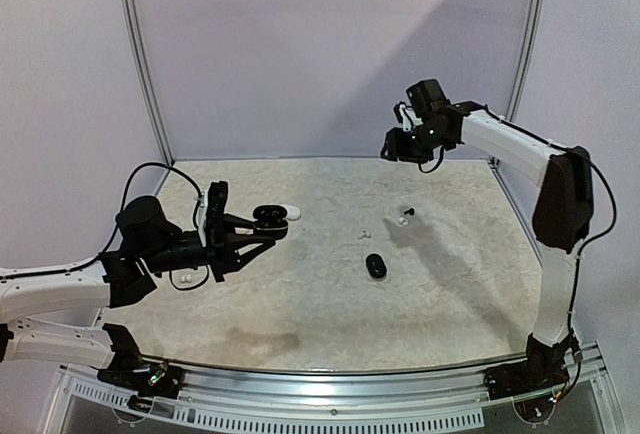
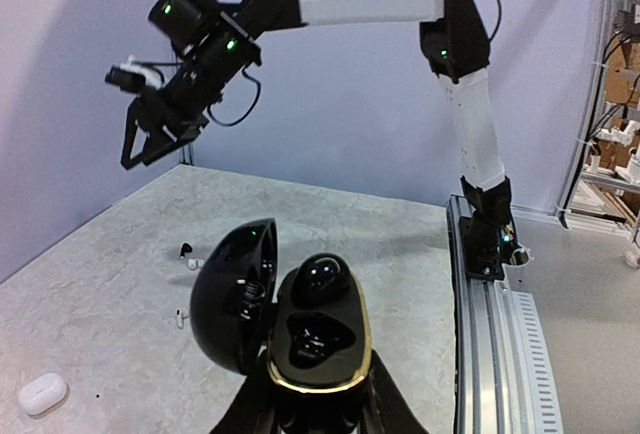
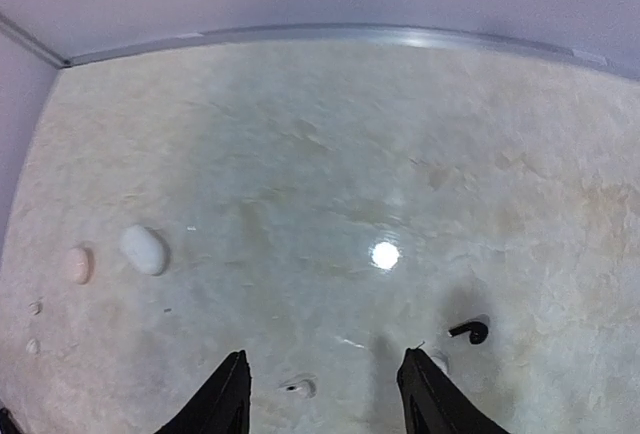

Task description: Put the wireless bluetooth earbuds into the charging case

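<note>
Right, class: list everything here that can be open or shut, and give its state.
held black case: lid open, one earbud seated
black case on table: closed
white case: closed
left hand: shut on the held black case
right hand: open, empty

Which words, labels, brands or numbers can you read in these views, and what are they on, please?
No text is readable in any view.
The open black charging case, the white case and the closed black case show no markings.
Items on the background shelving in the left wrist view are too blurred to read.
</note>
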Available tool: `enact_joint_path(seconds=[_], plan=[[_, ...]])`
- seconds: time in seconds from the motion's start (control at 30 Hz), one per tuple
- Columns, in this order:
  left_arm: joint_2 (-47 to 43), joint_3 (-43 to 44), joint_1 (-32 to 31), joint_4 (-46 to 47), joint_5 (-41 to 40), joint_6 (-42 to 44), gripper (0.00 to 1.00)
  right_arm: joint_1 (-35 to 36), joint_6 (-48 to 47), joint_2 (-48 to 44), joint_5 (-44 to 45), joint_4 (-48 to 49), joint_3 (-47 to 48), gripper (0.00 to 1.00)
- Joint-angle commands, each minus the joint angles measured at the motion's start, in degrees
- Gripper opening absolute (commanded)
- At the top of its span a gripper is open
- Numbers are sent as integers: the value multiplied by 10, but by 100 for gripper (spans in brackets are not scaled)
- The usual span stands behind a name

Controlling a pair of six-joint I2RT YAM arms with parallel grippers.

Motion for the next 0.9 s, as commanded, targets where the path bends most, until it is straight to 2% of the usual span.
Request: enact_joint_path(seconds=[0.0, 0.13, 0.33, 0.6, 0.87], plan=[[-15, -12, 3, 5, -5, 6, 0, -18, 58, 115, 74, -110, 79, 55], [-24, -17, 6, 4, -7, 6, 0, -32, 61, 211, 149, -140, 137, 57], [-28, -19, 8, 6, -8, 7, 0, -36, 57, 265, 217, -129, 150, 57], [-25, -16, 8, 7, -7, 13, 0, -39, 44, 308, 208, -134, 149, 54], [-21, -12, 9, 6, -7, 17, 0, -39, 25, 302, 209, -164, 113, 53]])
